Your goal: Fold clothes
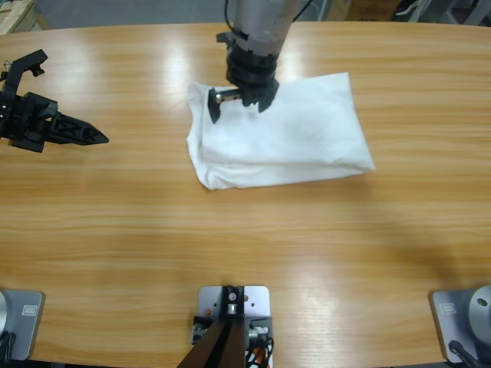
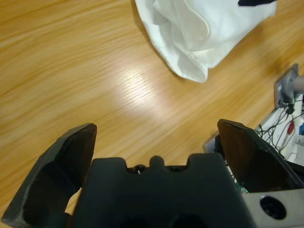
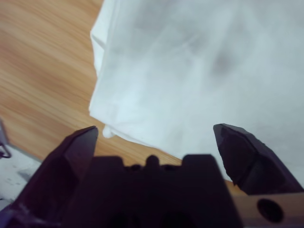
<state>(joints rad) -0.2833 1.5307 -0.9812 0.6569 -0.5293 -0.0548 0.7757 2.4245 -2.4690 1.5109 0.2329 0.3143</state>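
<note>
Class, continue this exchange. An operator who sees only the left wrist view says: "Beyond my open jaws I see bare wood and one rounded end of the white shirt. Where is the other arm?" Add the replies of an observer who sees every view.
Observer: The right gripper comes down from the far edge and hangs over the T-shirt, near its end towards the left gripper.
Operator: Is it gripping the cloth?
Observer: No. In the right wrist view its jaws stand apart, with nothing pinched between them.
Operator: How does the whole shirt lie?
Observer: It is folded into a rough rectangle, with its long side along the table.
</note>
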